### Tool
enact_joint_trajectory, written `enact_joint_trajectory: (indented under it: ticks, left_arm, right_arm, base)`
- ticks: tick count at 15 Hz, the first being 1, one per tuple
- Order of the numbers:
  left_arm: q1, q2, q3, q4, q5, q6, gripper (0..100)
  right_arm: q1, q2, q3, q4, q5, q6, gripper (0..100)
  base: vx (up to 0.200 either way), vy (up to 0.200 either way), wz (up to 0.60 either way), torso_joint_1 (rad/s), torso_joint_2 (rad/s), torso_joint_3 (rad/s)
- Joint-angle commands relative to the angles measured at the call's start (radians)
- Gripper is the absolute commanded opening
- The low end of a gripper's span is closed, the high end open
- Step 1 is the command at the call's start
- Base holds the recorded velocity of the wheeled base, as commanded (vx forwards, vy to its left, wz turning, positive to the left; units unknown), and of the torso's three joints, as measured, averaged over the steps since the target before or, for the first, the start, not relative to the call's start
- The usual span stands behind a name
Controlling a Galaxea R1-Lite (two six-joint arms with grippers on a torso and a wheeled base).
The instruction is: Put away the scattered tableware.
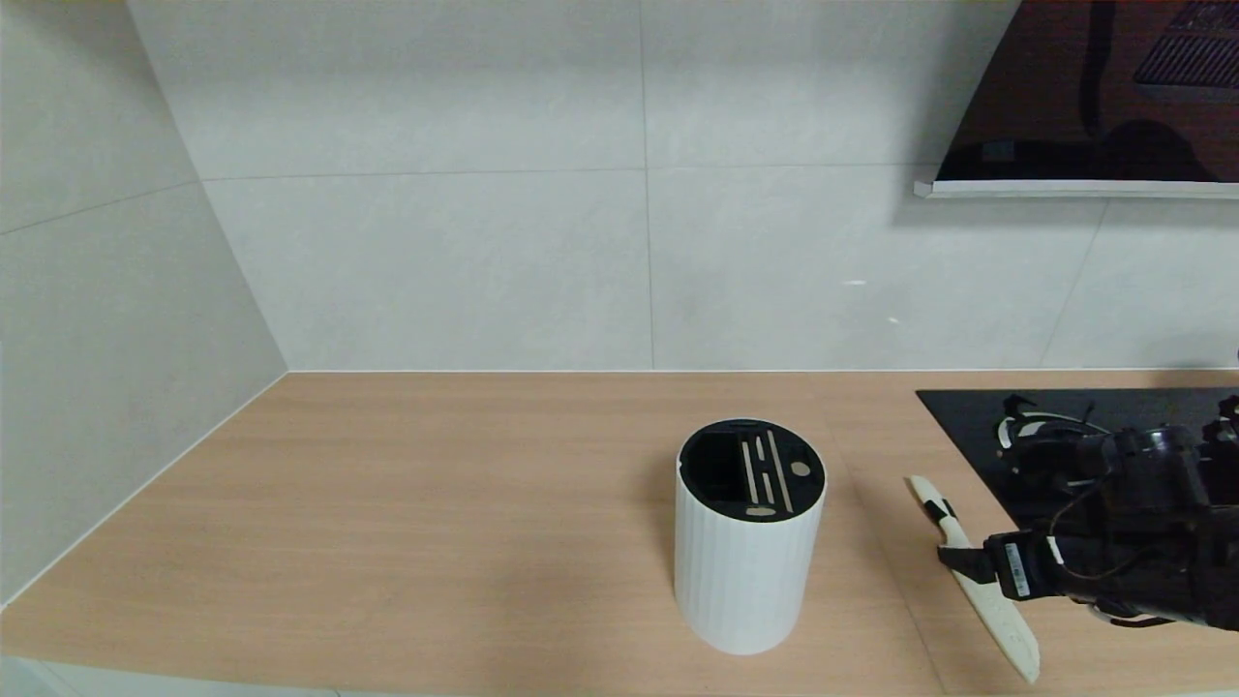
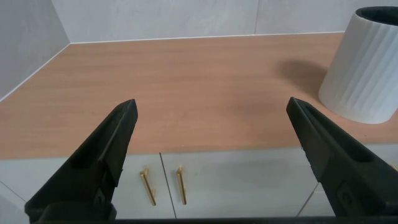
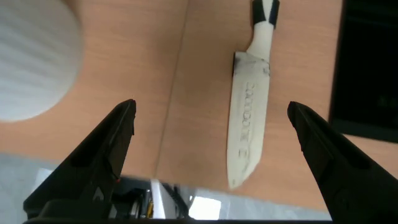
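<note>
right arm: it comes in from the right side in the head view, low over the counter, with the wrist above the front corner of the black hob.
right gripper: it hangs over the middle of the knife. in its own wrist view the two black fingers are spread wide, one on each side of the blade.
contact: it seems that the fingers do not touch the knife, but from the head view i cannot tell this for sure.
left gripper: its fingers are also spread wide and hold nothing. it points level toward the counter from in front, facing white cabinet doors with two gold handles.
knife look: white blade with some dark print, and a white handle with black bands near the blade.
knife place: it lies flat on the counter between the holder and the hob, near the hob's edge. the handle points to the wall and the tip to the front edge.
holder: a white ribbed cylinder, upright, with a black top that has narrow slots and one larger opening. it stands well apart from the knife.
behind: grey wall tiles and a dark range hood above the hob.
</note>
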Motion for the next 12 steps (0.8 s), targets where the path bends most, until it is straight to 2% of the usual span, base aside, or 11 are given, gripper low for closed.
enact_joint_trajectory:
  ticks: [1,9,12]
  left_arm:
    - [0.0,0.0,0.0,0.0,0.0,0.0,100]
    - [0.0,0.0,0.0,0.0,0.0,0.0,100]
    - [0.0,0.0,0.0,0.0,0.0,0.0,100]
  right_arm:
    - [0.0,0.119,-0.021,-0.012,-0.029,-0.01,100]
    - [-0.026,0.251,-0.048,-0.076,-0.069,-0.008,100]
    - [-0.063,0.317,-0.073,-0.158,-0.074,-0.01,100]
  base:
    - [0.0,0.0,0.0,0.0,0.0,0.0]
    - [0.0,0.0,0.0,0.0,0.0,0.0]
    - [0.0,0.0,0.0,0.0,0.0,0.0]
